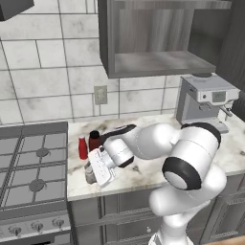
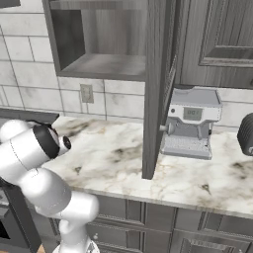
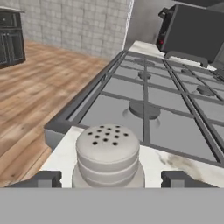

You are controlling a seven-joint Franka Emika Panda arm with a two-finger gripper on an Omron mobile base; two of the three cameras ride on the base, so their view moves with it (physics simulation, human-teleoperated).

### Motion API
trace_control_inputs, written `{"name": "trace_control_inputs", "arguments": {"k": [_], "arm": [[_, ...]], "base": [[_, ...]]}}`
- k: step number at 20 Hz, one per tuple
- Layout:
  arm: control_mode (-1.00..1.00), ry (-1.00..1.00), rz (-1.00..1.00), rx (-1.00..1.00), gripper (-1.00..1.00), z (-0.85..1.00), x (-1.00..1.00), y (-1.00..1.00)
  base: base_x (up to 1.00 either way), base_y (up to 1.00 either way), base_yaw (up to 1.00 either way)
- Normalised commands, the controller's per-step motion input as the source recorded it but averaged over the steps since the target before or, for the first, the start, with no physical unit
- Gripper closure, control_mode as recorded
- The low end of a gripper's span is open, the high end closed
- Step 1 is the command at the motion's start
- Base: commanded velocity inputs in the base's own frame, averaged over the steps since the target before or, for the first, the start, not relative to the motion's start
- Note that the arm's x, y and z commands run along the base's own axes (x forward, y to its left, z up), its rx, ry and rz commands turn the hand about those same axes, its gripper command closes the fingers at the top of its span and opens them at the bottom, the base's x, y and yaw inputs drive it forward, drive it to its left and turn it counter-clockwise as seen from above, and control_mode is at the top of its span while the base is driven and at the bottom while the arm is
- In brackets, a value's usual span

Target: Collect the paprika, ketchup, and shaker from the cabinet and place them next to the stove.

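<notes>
Shaker [image 3: 108, 155] stands upright on the marble tabletop [image 1: 191, 158], near its front left corner and just beside the stove [image 1: 33, 172]. In the hand view its perforated pale top sits between the two dark fingertips [image 3: 43, 179], with a clear gap on each side, so the end effector [image 3: 108, 179] is open around the shaker and not gripping it. From the left base view the end effector [image 1: 95, 173] is low over the tabletop's left end, the white hand turned toward the stove, and the shaker [image 1: 89, 173] shows as a small grey cylinder right at the hand's left edge.

Behind it, toward the tiled wall, the ketchup [image 1: 83, 147] and the paprika [image 1: 94, 140] stand side by side, the red bottle on the stove side and the darker, taller bottle just to its right. Both are upright on the tabletop near its left edge, partly behind the arm.

The cabinet [image 1: 153, 62] hangs on the wall above the tabletop, its open front showing a bare shelf. A grey coffee machine [image 1: 206, 103] stands at the back of the tabletop toward the right end, well apart from the three containers.
</notes>
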Motion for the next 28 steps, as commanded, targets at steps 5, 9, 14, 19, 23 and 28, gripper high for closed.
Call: {"name": "trace_control_inputs", "arguments": {"k": [5, 9, 14, 19, 23, 28], "arm": [[-1.0, -0.15, 0.0, 0.0, -1.0, 0.14, -0.1, 0.0], [-1.0, -0.14, 0.0, 0.0, -1.0, 0.25, 0.0, 0.0], [-1.0, -0.17, 0.0, 0.0, -1.0, 0.31, -0.02, 0.0], [-1.0, -0.2, 0.0, -0.01, -1.0, 0.47, -0.17, 0.0], [-1.0, -0.2, 0.0, -0.02, -1.0, 0.67, -0.2, 0.0], [-1.0, -0.17, 0.0, -0.01, -1.0, 0.75, -0.22, 0.0]], "base": [[0.0, 0.0, 0.0], [0.0, 0.0, 0.0], [0.0, 0.0, 0.0], [0.0, 0.0, 0.0], [0.0, 0.0, 0.0], [0.0, 0.0, 0.0]]}}
